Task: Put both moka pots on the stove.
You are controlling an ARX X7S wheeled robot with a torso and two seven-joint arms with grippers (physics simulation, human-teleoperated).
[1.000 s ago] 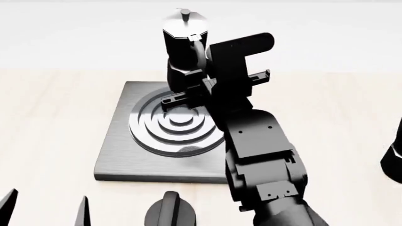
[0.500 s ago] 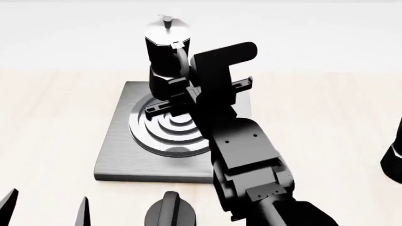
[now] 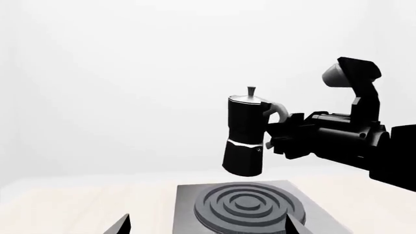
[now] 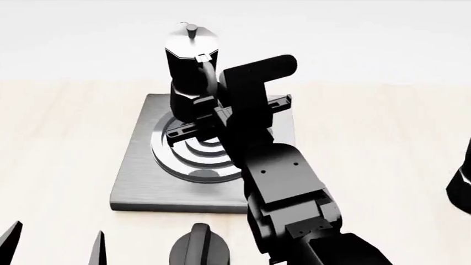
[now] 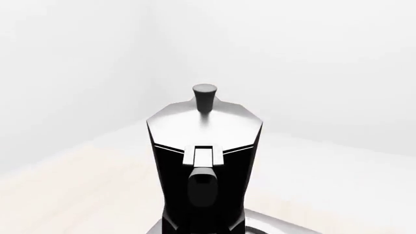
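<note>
One moka pot [image 4: 189, 61], glossy black with a silver lid, hangs slightly tilted just above the far part of the stove [image 4: 140, 176], clear of its ring burner [image 3: 250, 205]. My right gripper [image 4: 204, 99] is shut on the pot's curved handle [image 3: 281, 113]. In the right wrist view the pot [image 5: 204, 161] fills the centre and hides the jaws. A second moka pot [image 4: 460, 190] is cut off by the right edge of the head view. My left gripper [image 3: 208, 229] is open and empty, in front of the stove's near side.
A black round knob [image 4: 198, 245] sits at the stove's near edge, between my two arms. The light wooden tabletop [image 4: 59, 138] runs left and right of the stove. A white wall [image 3: 130, 73] stands behind.
My right arm has carried the pot to the left, from above the middle of the stove's far edge towards the back of the ring burner. The left gripper has not moved.
</note>
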